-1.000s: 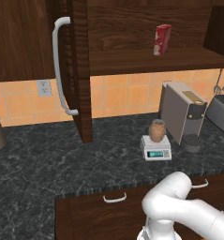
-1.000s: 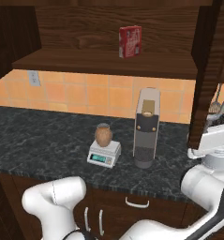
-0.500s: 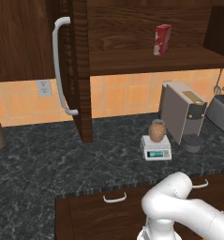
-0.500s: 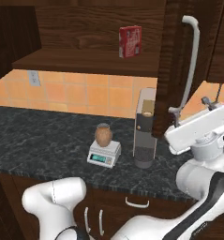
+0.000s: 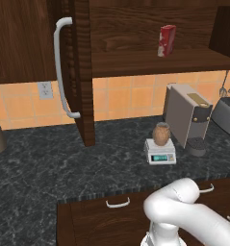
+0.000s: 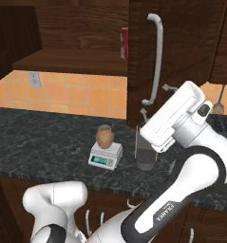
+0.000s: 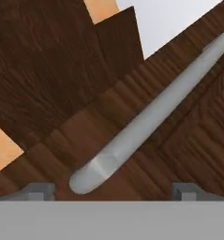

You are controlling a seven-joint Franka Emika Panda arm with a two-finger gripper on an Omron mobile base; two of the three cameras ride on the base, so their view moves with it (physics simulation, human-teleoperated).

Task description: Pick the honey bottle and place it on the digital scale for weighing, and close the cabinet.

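The small tan-brown honey bottle [image 5: 161,133] sits on the white squarish digital scale [image 5: 160,152]. Since a second ago, the dark wood cabinet's right door [image 6: 174,52] has swung further shut, now half covering the red box [image 6: 125,42]. The two-finger gripper [image 7: 111,190] faces the door's white bar handle [image 7: 151,114], fingers spread wide, grasping nothing.

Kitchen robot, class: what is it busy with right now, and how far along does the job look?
The honey bottle already sits on the digital scale on the dark counter. The arm has turned to the cabinet: its open gripper is right up against the right-hand door, by the lower end of the white bar handle, without holding it. The left door stands wide open, and a red box remains on the shelf.
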